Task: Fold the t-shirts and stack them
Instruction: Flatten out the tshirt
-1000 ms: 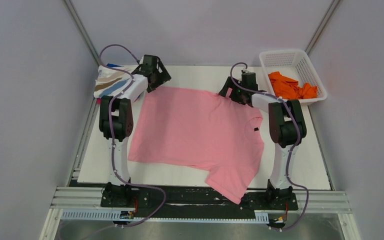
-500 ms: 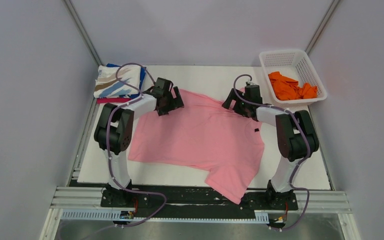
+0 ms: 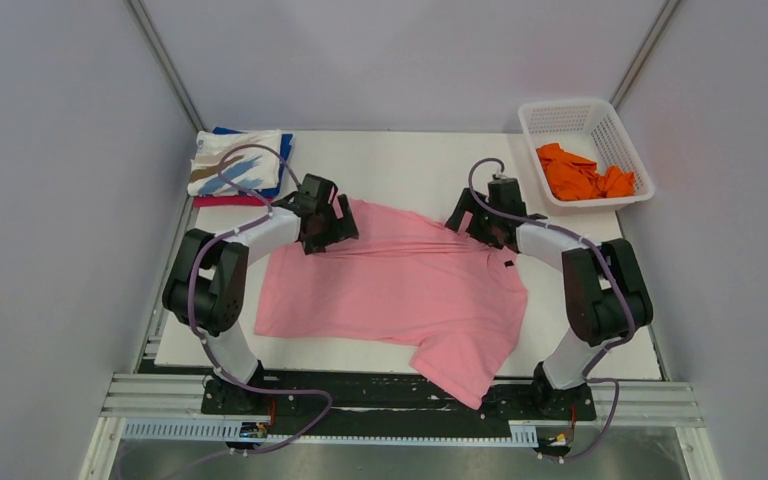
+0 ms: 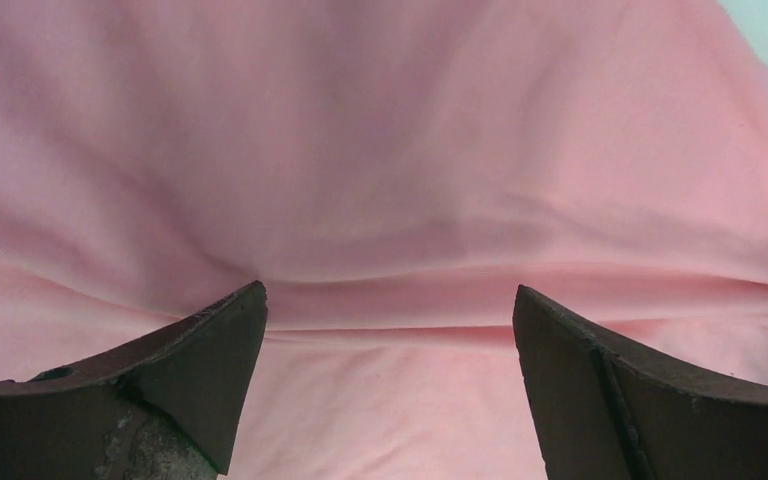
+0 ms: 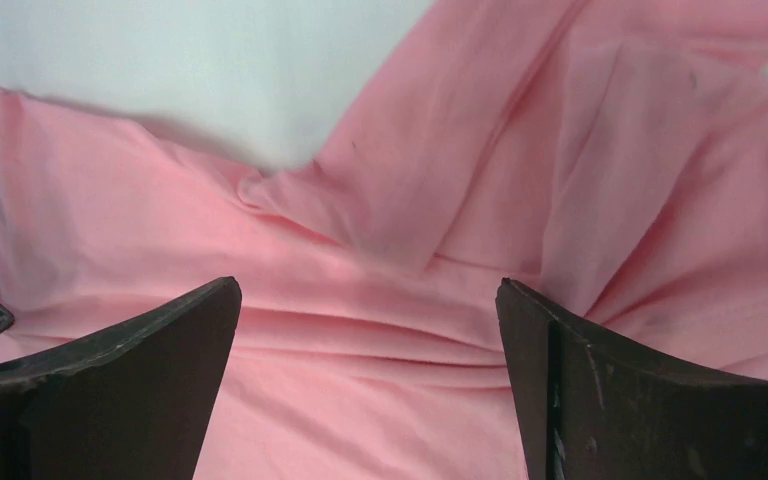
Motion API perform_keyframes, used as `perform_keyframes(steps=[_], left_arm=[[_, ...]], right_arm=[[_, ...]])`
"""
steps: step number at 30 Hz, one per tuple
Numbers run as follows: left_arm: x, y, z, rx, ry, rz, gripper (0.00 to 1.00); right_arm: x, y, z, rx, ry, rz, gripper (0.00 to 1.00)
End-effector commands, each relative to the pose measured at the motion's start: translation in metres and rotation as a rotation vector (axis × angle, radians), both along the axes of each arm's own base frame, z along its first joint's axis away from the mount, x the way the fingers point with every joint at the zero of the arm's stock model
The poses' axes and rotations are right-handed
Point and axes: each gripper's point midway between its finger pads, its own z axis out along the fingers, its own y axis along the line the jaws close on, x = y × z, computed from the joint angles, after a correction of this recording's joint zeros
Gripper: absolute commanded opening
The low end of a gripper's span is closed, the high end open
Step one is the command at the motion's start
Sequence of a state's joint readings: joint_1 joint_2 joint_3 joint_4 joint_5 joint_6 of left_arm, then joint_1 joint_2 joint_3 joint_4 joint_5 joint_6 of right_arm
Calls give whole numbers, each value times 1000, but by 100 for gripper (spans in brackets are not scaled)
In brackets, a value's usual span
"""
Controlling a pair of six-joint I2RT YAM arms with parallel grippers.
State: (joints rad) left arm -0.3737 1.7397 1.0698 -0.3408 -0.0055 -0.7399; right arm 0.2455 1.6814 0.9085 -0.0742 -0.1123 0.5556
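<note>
A light pink t-shirt point(image 3: 400, 290) lies spread on the white table, its far edge rumpled and drawn in toward the middle. One sleeve hangs over the near table edge. My left gripper point(image 3: 332, 222) is at the shirt's far left edge, and my right gripper point(image 3: 472, 222) is at its far right edge. In the left wrist view the left gripper point(image 4: 390, 300) stands wide open over creased pink cloth point(image 4: 390, 150). In the right wrist view the right gripper point(image 5: 368, 290) is also wide open over bunched pink cloth point(image 5: 380, 340). An orange t-shirt point(image 3: 585, 175) lies crumpled in the basket.
A stack of folded shirts point(image 3: 235, 162), the top one white with blue and tan streaks, sits at the far left corner. The white lattice basket point(image 3: 572, 108) stands at the far right. Bare white table point(image 3: 410, 160) shows beyond the pink shirt.
Both grippers moved from the far edge toward the near side, and the pink shirt's far edge came with them. The left arm no longer covers the folded stack.
</note>
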Motion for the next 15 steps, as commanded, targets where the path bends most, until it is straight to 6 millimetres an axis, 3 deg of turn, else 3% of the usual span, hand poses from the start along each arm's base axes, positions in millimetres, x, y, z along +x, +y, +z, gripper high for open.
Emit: perform_keyframes(steps=[1, 7, 15], left_arm=[[31, -18, 46, -37, -137, -33, 100], [46, -43, 57, -114, -172, -87, 100], [38, -60, 25, -178, -97, -126, 100]], right_arm=[[43, -1, 33, -37, -99, -23, 100], [64, 2, 21, -64, -79, -17, 100], [55, 2, 5, -64, -25, -15, 100]])
